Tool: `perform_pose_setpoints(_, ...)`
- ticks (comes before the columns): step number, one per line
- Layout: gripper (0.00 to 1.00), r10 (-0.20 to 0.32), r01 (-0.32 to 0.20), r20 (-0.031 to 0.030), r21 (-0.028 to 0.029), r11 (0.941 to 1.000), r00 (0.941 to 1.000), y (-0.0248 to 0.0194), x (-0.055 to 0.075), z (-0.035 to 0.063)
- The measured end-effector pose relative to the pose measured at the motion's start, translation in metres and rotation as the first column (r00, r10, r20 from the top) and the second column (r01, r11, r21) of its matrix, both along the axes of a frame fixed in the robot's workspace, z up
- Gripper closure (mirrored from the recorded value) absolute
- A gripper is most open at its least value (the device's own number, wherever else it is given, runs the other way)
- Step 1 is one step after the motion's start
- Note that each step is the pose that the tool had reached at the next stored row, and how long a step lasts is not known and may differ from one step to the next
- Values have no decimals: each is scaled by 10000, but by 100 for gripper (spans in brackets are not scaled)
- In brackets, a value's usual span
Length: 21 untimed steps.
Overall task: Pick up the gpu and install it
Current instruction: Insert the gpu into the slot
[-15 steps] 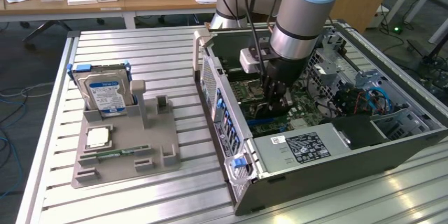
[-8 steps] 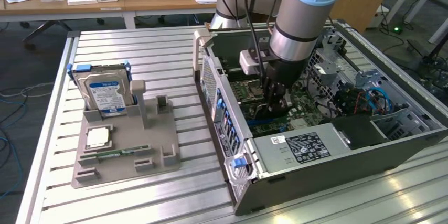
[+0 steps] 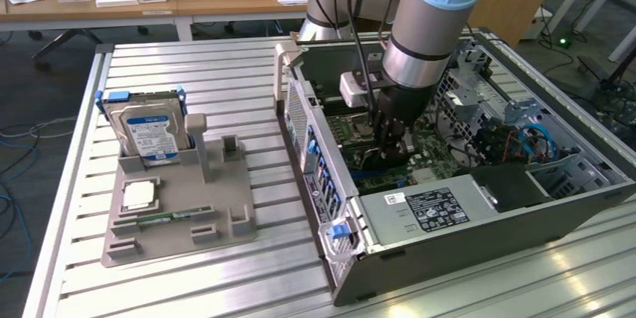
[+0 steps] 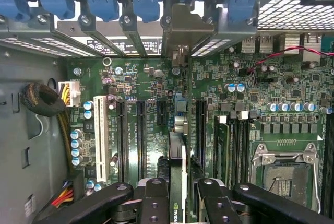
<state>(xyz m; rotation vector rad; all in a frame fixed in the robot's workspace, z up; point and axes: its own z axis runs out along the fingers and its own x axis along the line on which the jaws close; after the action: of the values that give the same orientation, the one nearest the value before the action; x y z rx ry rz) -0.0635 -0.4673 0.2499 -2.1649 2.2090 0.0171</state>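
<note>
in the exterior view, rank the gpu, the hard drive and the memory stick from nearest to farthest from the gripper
1. gpu: clamped in the gripper, inside the open computer case.
2. hard drive: upright in the grey holder, toward the exterior view's left.
3. memory stick: on edge in the holder's nearer part; its gap over the drive is small.

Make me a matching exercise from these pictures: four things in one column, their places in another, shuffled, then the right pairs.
Things:
1. gpu
2. hard drive
3. memory stick
4. power supply

Places:
A. standing on edge in the grey holder, near its front
B. held edge-on between the gripper fingers, over the motherboard slots
C. standing upright at the back of the grey holder
D. inside the computer case, at its near corner

Pairs: 1-B, 2-C, 3-A, 4-D
</note>
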Motion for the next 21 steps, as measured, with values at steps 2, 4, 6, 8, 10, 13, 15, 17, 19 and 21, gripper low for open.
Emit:
perform_pose_setpoints(2,74,0,0,1,1,10000,10000,0,0,-6)
perform_pose_setpoints(4,74,0,0,-1,-2,10000,10000,0,0,-8)
perform_pose_setpoints(6,74,0,0,0,-1,10000,10000,0,0,-11)
perform_pose_setpoints(8,74,0,0,-1,-1,10000,10000,0,0,-14)
perform_pose_setpoints(10,74,0,0,0,-2,10000,10000,0,0,-14)
perform_pose_setpoints(13,74,0,0,0,0,10000,10000,0,0,-15)
perform_pose_setpoints(15,74,0,0,1,-1,10000,10000,0,-2,-16)
perform_pose_setpoints(17,74,0,0,0,-1,10000,10000,0,-4,-16)
perform_pose_setpoints(19,74,1,-1,0,0,10000,10000,0,-6,-19)
perform_pose_setpoints(21,74,1,-1,1,3,10000,10000,0,-6,-27)
